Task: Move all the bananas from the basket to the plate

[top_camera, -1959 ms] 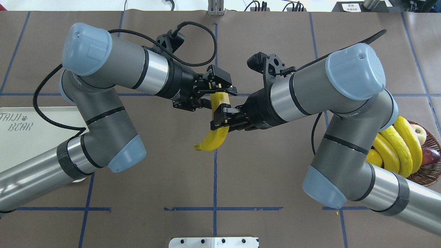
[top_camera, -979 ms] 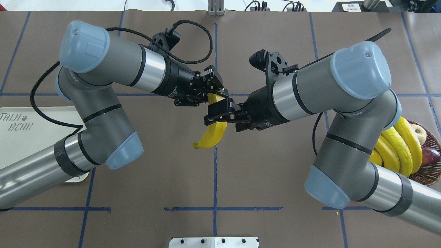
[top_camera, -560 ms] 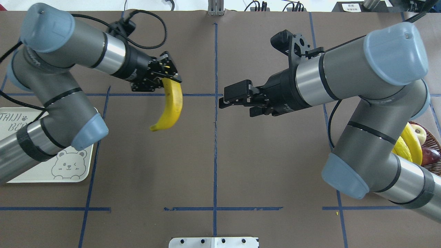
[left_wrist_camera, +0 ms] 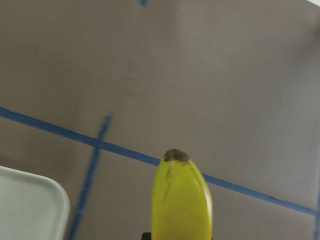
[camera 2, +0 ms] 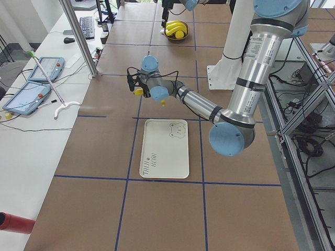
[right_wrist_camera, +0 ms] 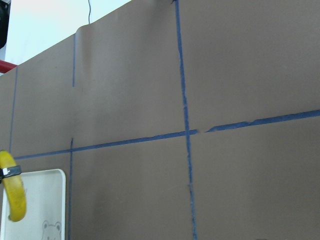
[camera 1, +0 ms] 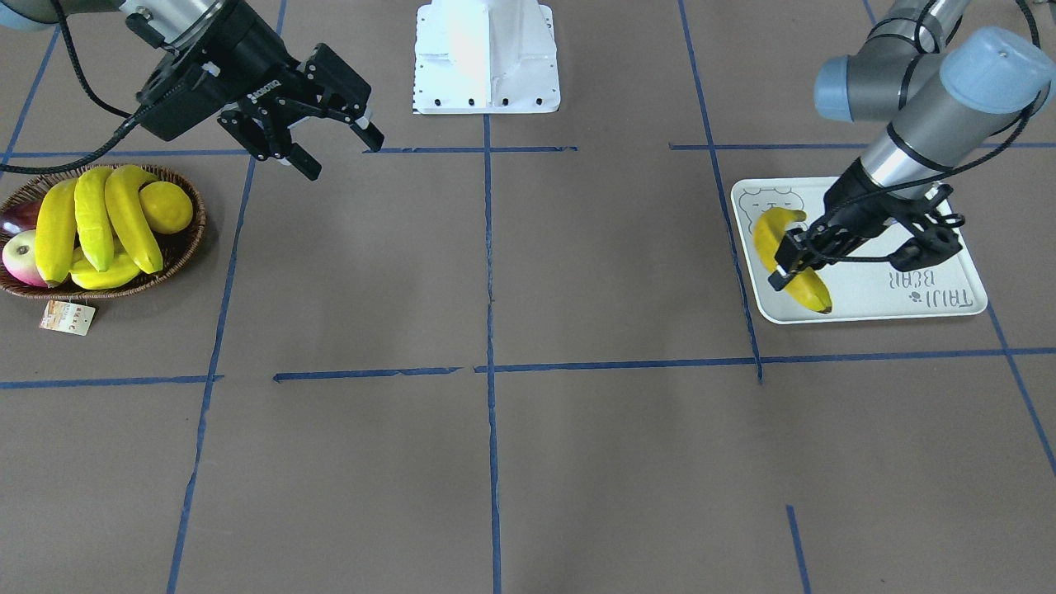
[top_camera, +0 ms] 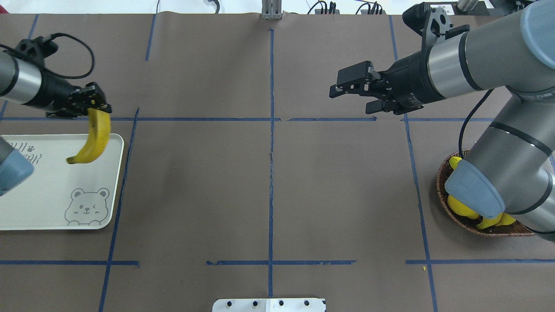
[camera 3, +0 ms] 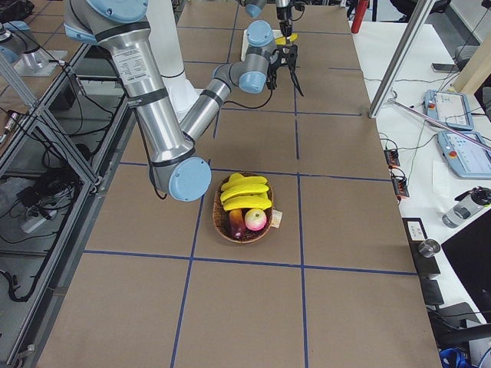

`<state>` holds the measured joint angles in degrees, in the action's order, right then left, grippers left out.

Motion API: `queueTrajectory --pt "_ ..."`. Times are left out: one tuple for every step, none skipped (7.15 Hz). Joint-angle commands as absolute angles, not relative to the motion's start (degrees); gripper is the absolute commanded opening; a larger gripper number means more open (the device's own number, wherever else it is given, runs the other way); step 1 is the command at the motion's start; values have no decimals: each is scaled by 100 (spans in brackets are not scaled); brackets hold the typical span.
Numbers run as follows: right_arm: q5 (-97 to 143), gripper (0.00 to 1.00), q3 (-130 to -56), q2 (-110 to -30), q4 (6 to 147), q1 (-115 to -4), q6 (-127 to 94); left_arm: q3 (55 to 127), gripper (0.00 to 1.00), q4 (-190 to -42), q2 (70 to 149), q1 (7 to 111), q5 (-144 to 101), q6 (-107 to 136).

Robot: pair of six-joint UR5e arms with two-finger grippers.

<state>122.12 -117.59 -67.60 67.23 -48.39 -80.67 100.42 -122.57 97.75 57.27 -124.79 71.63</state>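
Note:
My left gripper (top_camera: pixel 90 107) is shut around the middle of a deep yellow banana (top_camera: pixel 93 139), which is held roughly level in the air over the white bear-print plate (top_camera: pixel 52 203). From the front, the same banana (camera 1: pixel 785 257) shows over the plate (camera 1: pixel 899 290) near its bear end. My right gripper (top_camera: pixel 352 89) is open and holds nothing, hovering over the table between the centre line and the wicker basket (camera 1: pixel 183 241). More bananas (camera 1: pixel 92 216) lie piled in the basket. The left wrist view shows the banana's tip (left_wrist_camera: pixel 182 196) and a plate corner (left_wrist_camera: pixel 31 210).
The basket also holds a lemon (camera 1: pixel 167 206), an apple (camera 1: pixel 16 257) and a dark red fruit (camera 1: pixel 20 216); its paper tag (camera 1: pixel 68 318) lies beside it. My right arm's elbow covers much of the basket (top_camera: pixel 442 182) from overhead. The white robot base (camera 1: pixel 485 58) stands mid-table.
The banana passed from my right gripper to my left. The left arm carried it leftward from the table's centre to above the plate. The right gripper opened and pulled back to the right.

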Motion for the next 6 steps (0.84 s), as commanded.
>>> queueTrajectory --pt "12208 100 -11760 -7213 6934 -5140 -7440 10020 0 -12217 8767 6133 -12419 5701" --pt "12217 100 -11742 -7468 6935 -5220 -7035 9828 0 -12208 8606 6222 -12315 5260" --pt "12199 100 -11690 -7627 6935 -5255 -6796 9513 0 -12225 8509 6205 -12131 5082" --pt "12199 100 -11698 -7733 6935 -5308 -6698 9310 0 -12243 8508 6179 -12042 5071" --pt "12199 100 -11698 -7769 6935 -5317 -6689 9168 0 -12269 8525 6170 -12006 5080" --pt "12199 100 -11698 -7770 6935 -5317 -6688 9080 0 -12278 8534 6161 -12015 5089"
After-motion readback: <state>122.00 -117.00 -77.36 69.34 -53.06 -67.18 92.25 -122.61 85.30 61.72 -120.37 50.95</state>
